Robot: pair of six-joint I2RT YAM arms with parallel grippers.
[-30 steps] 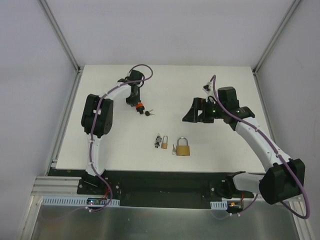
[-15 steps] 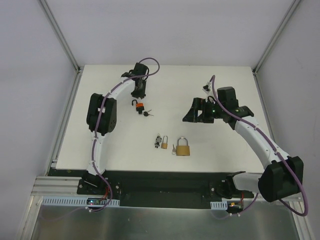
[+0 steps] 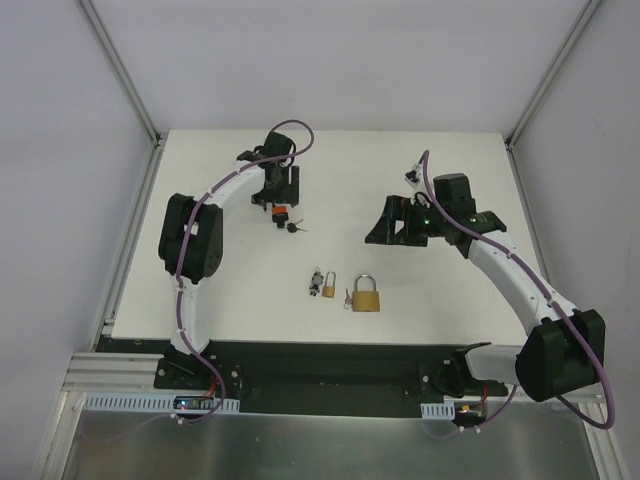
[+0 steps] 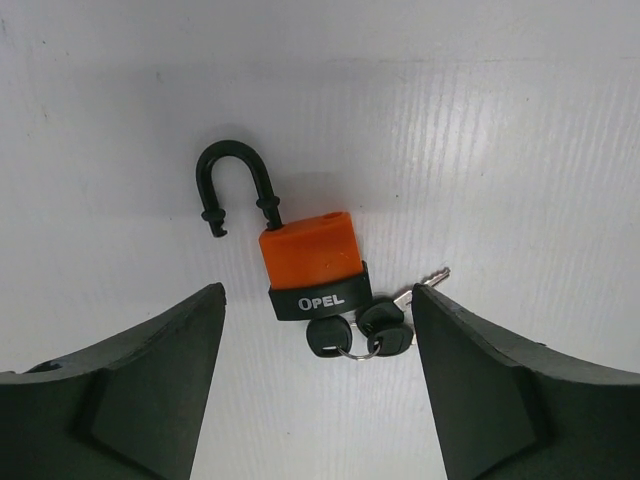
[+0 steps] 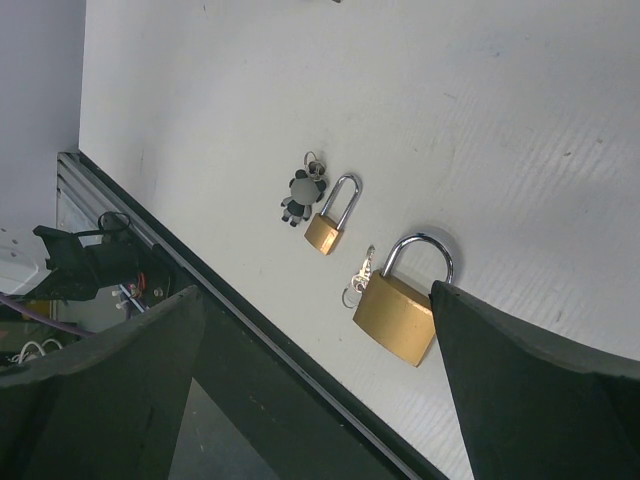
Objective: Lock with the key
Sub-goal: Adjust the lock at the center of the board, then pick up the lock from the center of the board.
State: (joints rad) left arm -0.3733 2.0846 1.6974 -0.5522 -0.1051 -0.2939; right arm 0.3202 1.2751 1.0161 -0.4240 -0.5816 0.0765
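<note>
An orange padlock with a black band lies flat on the white table, its black shackle swung open. A ring of black-headed keys sits at its base, one head tight against the keyhole end. My left gripper hovers open just above the padlock, one finger on each side and nothing between them. My right gripper is open and empty in mid-table, well apart from that lock.
A large brass padlock with small keys beside it lies near the front edge. A small brass padlock with a keyring charm lies left of it. The table's black front rail runs close by.
My left gripper went from shut to open and rose from beside the orange padlock, which still lies on the table. The right arm has not moved.
</note>
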